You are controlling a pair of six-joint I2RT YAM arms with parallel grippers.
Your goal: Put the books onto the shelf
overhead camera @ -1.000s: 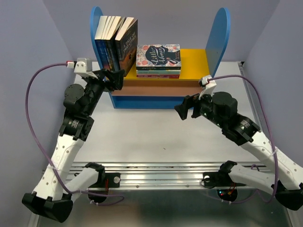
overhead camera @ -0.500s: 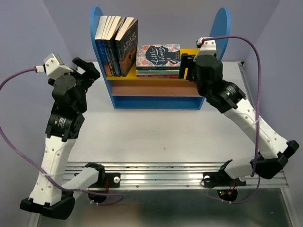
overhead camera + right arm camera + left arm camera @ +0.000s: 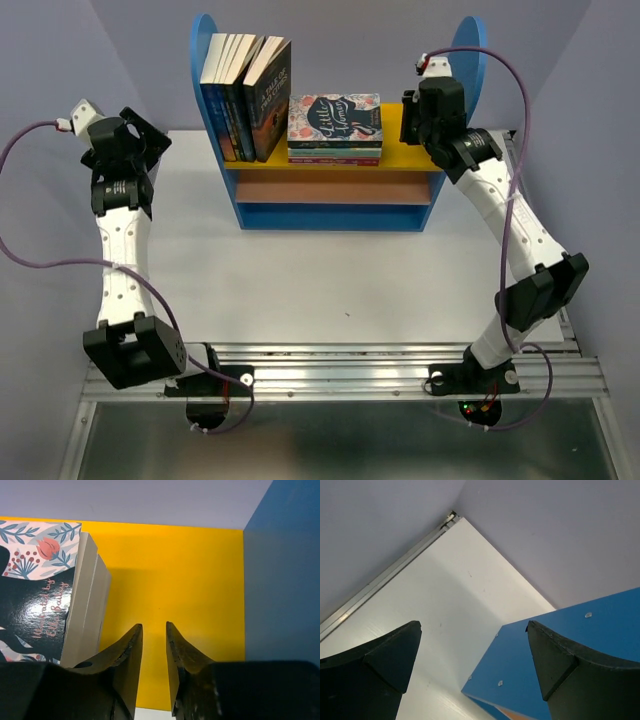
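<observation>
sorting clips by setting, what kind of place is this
Probably a robotics lab test cell: two robot arms bolted to a metal rail at the edge of a white table, plain lavender walls boxing it in, and a small blue and yellow shelf of books as the prop.

Upright books (image 3: 245, 100): titles too small for me to read. Floral stack (image 3: 30, 600): cropped by right wrist view's left edge.
</observation>
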